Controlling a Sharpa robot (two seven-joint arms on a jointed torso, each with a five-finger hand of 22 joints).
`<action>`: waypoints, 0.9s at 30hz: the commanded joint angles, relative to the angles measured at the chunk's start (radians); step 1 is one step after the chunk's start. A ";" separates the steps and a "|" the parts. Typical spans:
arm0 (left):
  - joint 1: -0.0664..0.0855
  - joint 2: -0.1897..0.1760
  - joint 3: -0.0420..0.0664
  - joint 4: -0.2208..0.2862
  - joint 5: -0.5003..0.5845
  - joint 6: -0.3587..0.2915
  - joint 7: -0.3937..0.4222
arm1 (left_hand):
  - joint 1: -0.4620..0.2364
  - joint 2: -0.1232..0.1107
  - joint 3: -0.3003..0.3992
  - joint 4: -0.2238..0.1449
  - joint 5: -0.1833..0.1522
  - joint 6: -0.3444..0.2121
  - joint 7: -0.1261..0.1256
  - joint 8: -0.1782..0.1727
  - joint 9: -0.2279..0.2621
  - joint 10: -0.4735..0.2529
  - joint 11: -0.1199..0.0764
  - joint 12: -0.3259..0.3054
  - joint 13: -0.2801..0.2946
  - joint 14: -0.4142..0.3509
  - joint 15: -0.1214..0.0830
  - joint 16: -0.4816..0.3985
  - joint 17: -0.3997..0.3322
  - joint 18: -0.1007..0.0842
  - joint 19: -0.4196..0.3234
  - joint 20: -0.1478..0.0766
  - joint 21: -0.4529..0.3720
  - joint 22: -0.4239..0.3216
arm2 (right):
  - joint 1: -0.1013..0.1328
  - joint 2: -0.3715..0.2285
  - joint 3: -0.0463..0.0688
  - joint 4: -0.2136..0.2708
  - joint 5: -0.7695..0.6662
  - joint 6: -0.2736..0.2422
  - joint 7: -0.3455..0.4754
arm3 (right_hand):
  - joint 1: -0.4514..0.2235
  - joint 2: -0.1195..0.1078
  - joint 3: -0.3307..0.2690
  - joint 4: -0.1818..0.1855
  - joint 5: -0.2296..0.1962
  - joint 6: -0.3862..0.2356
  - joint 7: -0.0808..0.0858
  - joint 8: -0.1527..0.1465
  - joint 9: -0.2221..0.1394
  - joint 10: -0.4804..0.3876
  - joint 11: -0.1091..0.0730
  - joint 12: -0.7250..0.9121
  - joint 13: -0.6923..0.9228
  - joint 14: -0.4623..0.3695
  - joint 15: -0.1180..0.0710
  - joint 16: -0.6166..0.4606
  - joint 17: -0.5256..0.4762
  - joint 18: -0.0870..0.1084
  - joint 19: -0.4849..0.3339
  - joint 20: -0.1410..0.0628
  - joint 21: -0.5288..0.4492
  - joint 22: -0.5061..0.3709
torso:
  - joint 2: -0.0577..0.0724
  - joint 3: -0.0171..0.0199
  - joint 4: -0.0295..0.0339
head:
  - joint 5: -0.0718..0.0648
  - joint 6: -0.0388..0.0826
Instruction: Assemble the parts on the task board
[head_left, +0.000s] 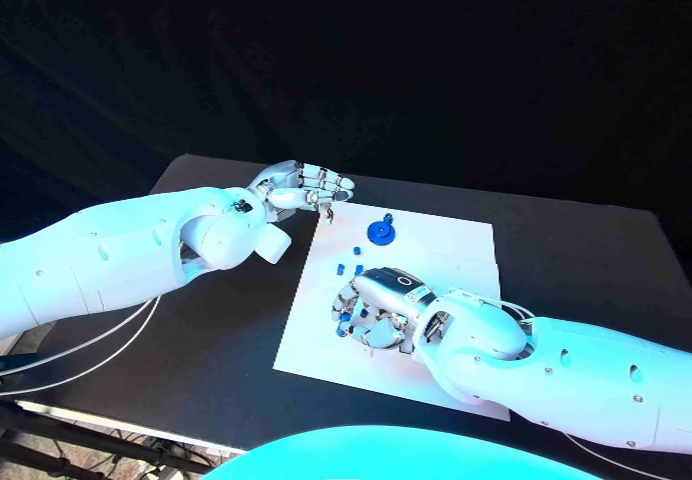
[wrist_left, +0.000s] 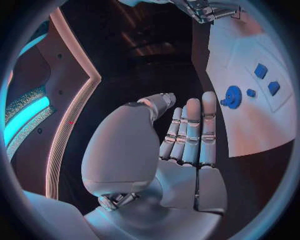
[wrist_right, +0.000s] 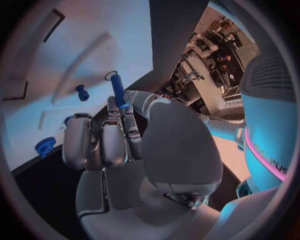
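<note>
Looking down from the head view, one white board holds a blue gear near its far edge and a few small pegs. Over the board, the right hand curls. Off the board's corner, the left hand hangs, fingers together, empty. The left wrist view shows one gear and three smaller parts. From the right wrist, fingers pinch one rod, which points away from the palm.

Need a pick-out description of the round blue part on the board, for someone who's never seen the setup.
Start at the white task board in the middle of the black table. Look near the board's far edge, beside the left hand. There lies the blue gear: a toothed disc, round and larger than the small blocky blue pieces nearer the right hand.
</note>
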 joint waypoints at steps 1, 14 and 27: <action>0.000 0.002 0.001 0.000 -0.001 0.013 0.009 | -0.004 0.006 0.001 0.004 0.005 -0.007 0.030 0.004 0.001 -0.007 -0.002 0.004 0.001 -0.006 -0.002 0.004 -0.001 0.016 -0.003 0.002 -0.007 -0.002 | -0.004 0.005 0.000 -0.006 -0.014 0.002 0.016 | -0.004 0.010 0.077 -0.083 0.003 0.006 -0.002 0.006 0.001 0.110 -0.103 0.001 0.030 0.005 -0.008 0.002 -0.001 -0.018 0.008 0.000 0.004 0.158 | 0.000 -0.0003 0.0009 | 0.002 -0.003; 0.000 0.000 0.001 0.000 -0.001 0.013 0.008 | -0.004 0.006 0.001 0.004 0.005 -0.007 0.030 0.004 0.001 -0.007 -0.002 0.004 0.001 -0.006 -0.002 0.004 -0.001 0.016 -0.003 0.002 -0.007 -0.002 | -0.011 0.015 -0.001 -0.033 -0.023 0.018 0.008 | -0.006 0.010 0.079 -0.085 0.003 0.005 -0.001 0.006 0.002 0.110 -0.103 -0.001 0.030 0.005 -0.008 0.001 -0.003 -0.017 0.006 0.000 0.001 0.157 | 0.000 -0.0010 0.0006 | 0.003 -0.005; 0.000 -0.002 0.000 0.000 -0.002 0.014 0.007 | -0.004 0.006 0.001 0.004 0.005 -0.007 0.030 0.004 0.001 -0.007 -0.002 0.004 0.001 -0.006 -0.002 0.004 -0.001 0.016 -0.003 0.002 -0.007 -0.002 | -0.012 0.027 -0.004 -0.047 -0.054 0.032 -0.014 | -0.007 0.010 0.080 -0.086 0.003 0.004 -0.001 0.006 0.002 0.110 -0.103 -0.002 0.030 0.005 -0.007 0.001 -0.003 -0.016 0.005 0.000 -0.001 0.157 | 0.000 -0.0007 0.0000 | 0.003 -0.003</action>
